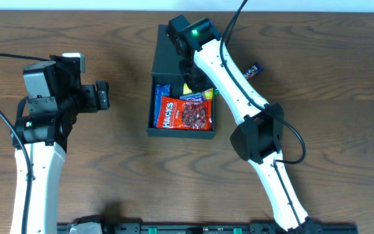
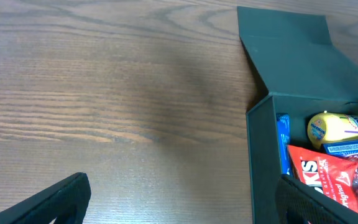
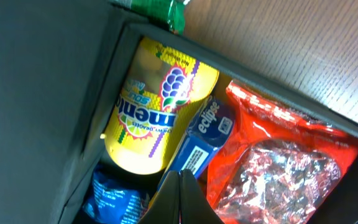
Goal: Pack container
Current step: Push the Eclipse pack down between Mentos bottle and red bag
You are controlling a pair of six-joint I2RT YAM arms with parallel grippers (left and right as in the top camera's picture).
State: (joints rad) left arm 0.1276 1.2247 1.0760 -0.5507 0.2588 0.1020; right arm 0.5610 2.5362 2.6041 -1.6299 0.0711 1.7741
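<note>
Overhead: a dark teal-black matte rectangular cardboard container (image 1: 169,57) lies open at upper centre of the brown wood-grain tabletop (image 1: 128,175), with its flap lid folded back toward the top of the frame. A red glossy snack packet (image 1: 185,114) fills its lower half, and a blue foil packet (image 1: 162,97) stands along its left wall. The white right arm (image 1: 229,78) crosses in from lower right and reaches over the box. A small dark-blue wrapped bar (image 1: 254,69) lies on the wood just right of that arm. The left end effector (image 1: 101,95) hangs at the left of the frame, well apart from the container.

Left wrist: the two black fingers sit in the bottom corners, spread wide with only bare wood between them. The container takes up the right side, lid at upper right, red packet and a yellow item showing inside.

Right wrist: the right end effector (image 3: 179,194) is inside the container, fingers pressed together at bottom centre with nothing seen between them. A yellow plastic Mentos bottle (image 3: 157,118) lies against the dark wall, a blue Eclipse pack (image 3: 201,140) is beside it, and the red packet is at right.
</note>
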